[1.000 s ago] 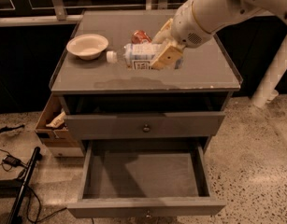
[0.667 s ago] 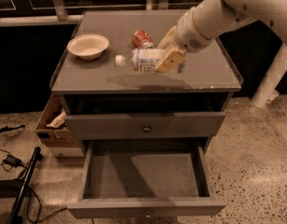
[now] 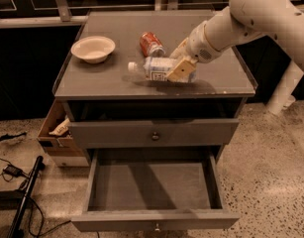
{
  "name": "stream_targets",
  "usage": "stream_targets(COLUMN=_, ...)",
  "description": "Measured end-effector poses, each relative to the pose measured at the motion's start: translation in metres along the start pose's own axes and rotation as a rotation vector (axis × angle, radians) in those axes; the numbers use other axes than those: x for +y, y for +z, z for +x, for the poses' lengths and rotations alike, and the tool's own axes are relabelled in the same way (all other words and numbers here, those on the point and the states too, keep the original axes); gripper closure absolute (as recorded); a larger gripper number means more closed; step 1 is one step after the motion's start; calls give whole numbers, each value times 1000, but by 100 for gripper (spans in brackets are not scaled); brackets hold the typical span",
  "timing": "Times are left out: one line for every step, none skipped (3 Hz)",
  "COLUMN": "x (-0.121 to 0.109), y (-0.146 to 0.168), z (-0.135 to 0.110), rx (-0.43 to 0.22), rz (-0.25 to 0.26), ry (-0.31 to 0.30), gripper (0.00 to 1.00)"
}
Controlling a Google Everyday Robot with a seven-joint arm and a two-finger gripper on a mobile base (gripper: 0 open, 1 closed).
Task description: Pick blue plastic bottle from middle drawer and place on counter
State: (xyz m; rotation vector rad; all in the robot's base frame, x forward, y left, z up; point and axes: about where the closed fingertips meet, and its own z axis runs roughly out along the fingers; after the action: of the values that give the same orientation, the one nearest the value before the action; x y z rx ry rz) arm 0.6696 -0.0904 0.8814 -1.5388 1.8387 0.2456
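Placement looks almost finished: the blue plastic bottle lies on its side over the middle of the tabletop, nearer the front edge than the back, with its white cap pointing toward the left edge. The gripper reaches in from the back-right corner. Its 2 jaws pinch the bottle's body, 1 on the front side and 1 behind, at the end away from the cap. That sideways hold suits a bottle taken lying flat from a shallow drawer. Whether the bottle rests on the surface or hangs just above its shadow, I cannot tell. The middle drawer, pulled out below, shows a bare floor. A red soda can lies just behind the bottle and a white bowl sits toward the back-left corner. In my judgement the release should be gentle, since a round bottle may roll toward the can.
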Motion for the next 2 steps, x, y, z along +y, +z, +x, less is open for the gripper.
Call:
stream_targets(x=-6, y=18, z=7, rx=-29, rz=-10, ry=37, gripper=100)
stream_targets(x=-8, y=26, z=10, rx=-38, rz=-19, ry=51, gripper=100)
